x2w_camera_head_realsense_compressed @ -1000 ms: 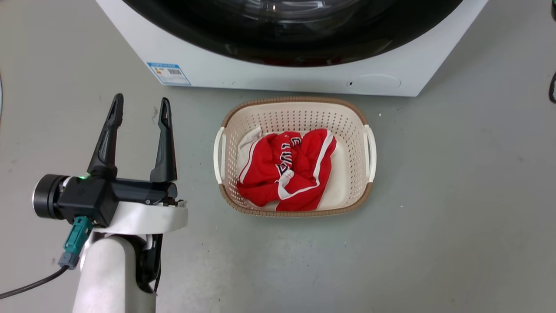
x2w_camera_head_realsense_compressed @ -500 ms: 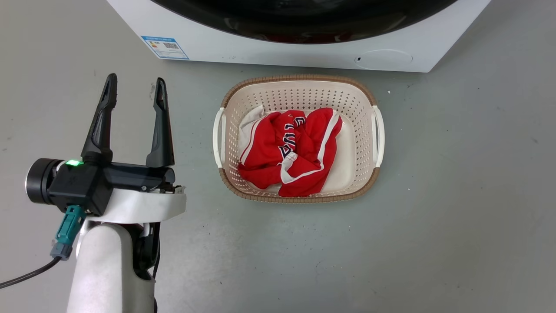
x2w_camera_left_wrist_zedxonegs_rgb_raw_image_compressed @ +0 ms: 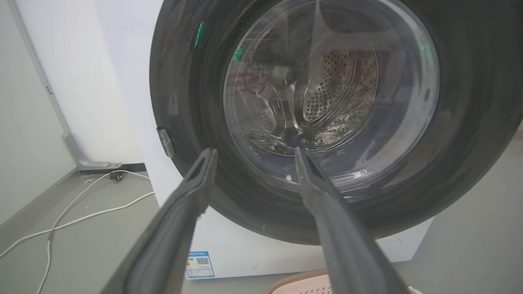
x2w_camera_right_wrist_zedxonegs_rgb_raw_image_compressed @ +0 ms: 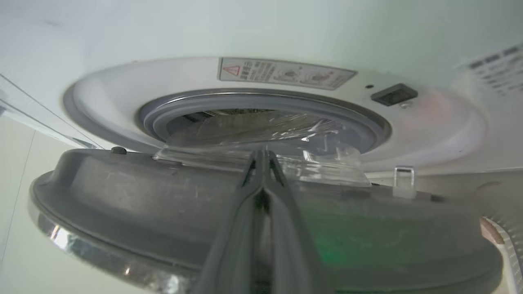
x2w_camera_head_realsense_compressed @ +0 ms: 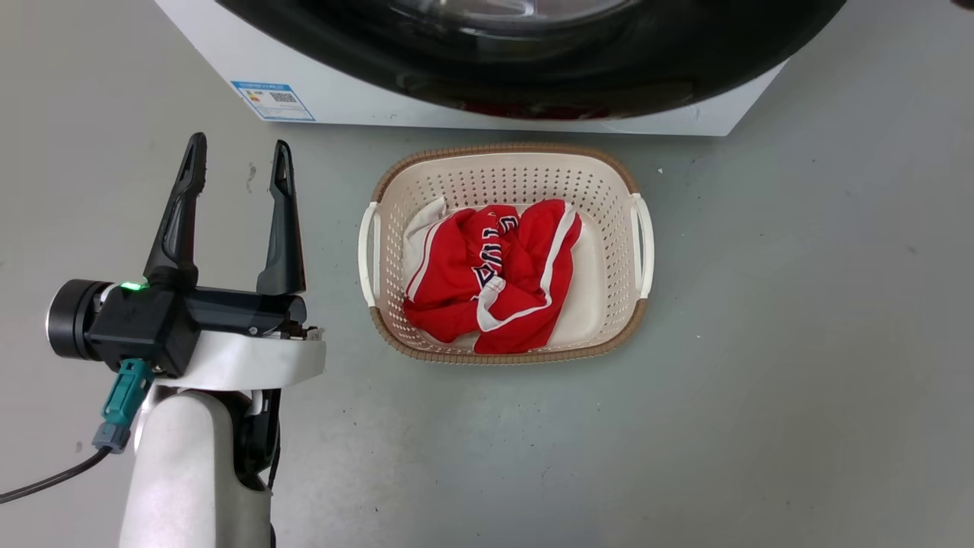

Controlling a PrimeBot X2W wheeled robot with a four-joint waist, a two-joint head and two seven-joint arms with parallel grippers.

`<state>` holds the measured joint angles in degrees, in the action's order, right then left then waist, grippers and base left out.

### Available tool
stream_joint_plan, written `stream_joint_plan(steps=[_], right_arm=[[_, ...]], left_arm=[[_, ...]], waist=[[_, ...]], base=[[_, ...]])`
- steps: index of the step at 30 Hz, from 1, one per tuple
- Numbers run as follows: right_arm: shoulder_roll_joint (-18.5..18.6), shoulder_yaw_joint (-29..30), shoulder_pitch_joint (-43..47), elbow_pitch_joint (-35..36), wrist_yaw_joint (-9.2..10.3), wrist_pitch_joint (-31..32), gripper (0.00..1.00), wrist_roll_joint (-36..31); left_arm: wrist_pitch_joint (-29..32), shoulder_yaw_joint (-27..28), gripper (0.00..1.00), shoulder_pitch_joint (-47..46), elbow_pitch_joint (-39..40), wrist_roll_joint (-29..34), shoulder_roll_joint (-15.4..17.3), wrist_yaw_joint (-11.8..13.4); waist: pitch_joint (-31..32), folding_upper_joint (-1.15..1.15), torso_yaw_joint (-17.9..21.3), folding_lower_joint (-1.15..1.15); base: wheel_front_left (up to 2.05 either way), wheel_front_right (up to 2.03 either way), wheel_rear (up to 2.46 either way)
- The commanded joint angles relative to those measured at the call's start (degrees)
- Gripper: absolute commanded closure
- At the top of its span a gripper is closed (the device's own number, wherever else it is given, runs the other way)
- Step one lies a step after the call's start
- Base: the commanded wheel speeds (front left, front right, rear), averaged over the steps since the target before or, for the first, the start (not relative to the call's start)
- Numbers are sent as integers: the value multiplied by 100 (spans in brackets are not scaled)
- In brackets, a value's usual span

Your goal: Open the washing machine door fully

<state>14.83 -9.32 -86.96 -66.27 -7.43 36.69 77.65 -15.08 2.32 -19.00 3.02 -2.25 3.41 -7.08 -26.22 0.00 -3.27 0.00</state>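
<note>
The washing machine door (x2w_camera_head_realsense_compressed: 533, 68), glossy black, spans the top of the head view and juts past the white machine's (x2w_camera_head_realsense_compressed: 342, 91) right edge. In the left wrist view its glass window (x2w_camera_left_wrist_zedxonegs_rgb_raw_image_compressed: 327, 94) faces me, and my left gripper (x2w_camera_left_wrist_zedxonegs_rgb_raw_image_compressed: 255, 152) stands open a short way in front of it, holding nothing. That gripper (x2w_camera_head_realsense_compressed: 240, 148) hovers over the floor left of the basket. In the right wrist view the door stands ajar: its grey inner face (x2w_camera_right_wrist_zedxonegs_rgb_raw_image_compressed: 143, 196) lies below, the grey-rimmed drum hole (x2w_camera_right_wrist_zedxonegs_rgb_raw_image_compressed: 261, 118) behind. My right gripper (x2w_camera_right_wrist_zedxonegs_rgb_raw_image_compressed: 263, 154) is shut, fingers lying across the inner face, tips at the glass bowl.
A cream laundry basket (x2w_camera_head_realsense_compressed: 502, 156) holding a red garment (x2w_camera_head_realsense_compressed: 494, 274) sits on the grey floor just in front of the machine. A white cable (x2w_camera_left_wrist_zedxonegs_rgb_raw_image_compressed: 81, 212) trails on the floor left of the machine, beside a pale wall (x2w_camera_left_wrist_zedxonegs_rgb_raw_image_compressed: 24, 102).
The head camera has shifted. The door's black rim now covers the machine's lower right front and the small round flap, so it has swung outward. My left gripper keeps its pose.
</note>
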Motion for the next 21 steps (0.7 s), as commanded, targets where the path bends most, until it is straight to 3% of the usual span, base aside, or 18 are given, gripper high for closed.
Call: stream_joint_plan(steps=[1, 14, 21], right_arm=[[-151, -43, 252, 86, -3, 221, 100, 67], [-212, -184, 1395, 1311, -5, 1245, 100, 327], [-465, -269, 2054, 2118, -6, 1571, 100, 473]], left_arm=[[-13, 7, 0, 56, -20, 39, 11, -19], [-13, -17, 0, 247, -162, 82, 20, -21], [-13, -11, 0, 392, -224, 54, 4, -24]], waist=[[59, 0, 37, 0], [471, 0, 135, 0], [738, 0, 154, 0]], base=[[0, 0, 0], [0, 0, 0], [0, 0, 0]])
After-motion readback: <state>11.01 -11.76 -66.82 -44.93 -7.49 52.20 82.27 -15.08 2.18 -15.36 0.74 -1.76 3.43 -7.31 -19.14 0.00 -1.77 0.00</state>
